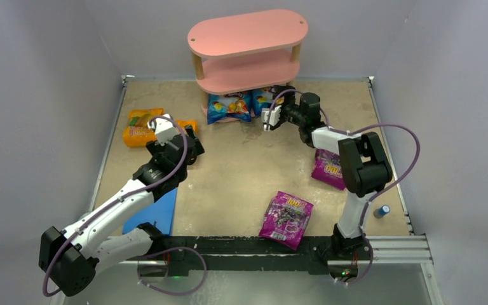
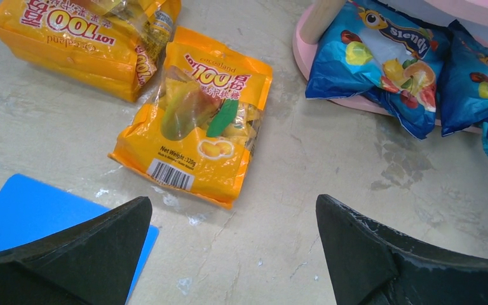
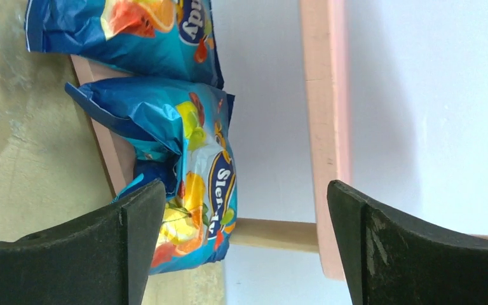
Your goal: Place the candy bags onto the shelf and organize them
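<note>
Right gripper (image 1: 268, 118) had its jaws apart and empty, just in front of the bottom tier of the shelf (image 1: 248, 35). Left gripper (image 2: 234, 203) was also spread wide with nothing held, above the near orange bag (image 2: 197, 140)

Shelf: matte pink oval boards on light wooden posts. Two blue bags (image 1: 229, 107) sat side by side on the bottom board, glossy crinkled film, front corners hanging past the board edge onto the table (image 1: 241, 171)

Near orange bag lay flat with a clear window showing the sweets. It touched the second orange bag (image 2: 82, 32) at a corner, close to the left wall. Magenta bags: one (image 1: 286, 218) flat near the front rail, the other (image 1: 328, 168) partly hidden under the right arm

Table was scuffed beige, with open room in the middle between the arms. Blue mat (image 1: 155, 213) lay flat by the left arm

Print: orange bags read "100", "Net Weight: 320g", plus a barcode. Blue bags read roughly "Slendy". Magenta bags read "100"
</note>
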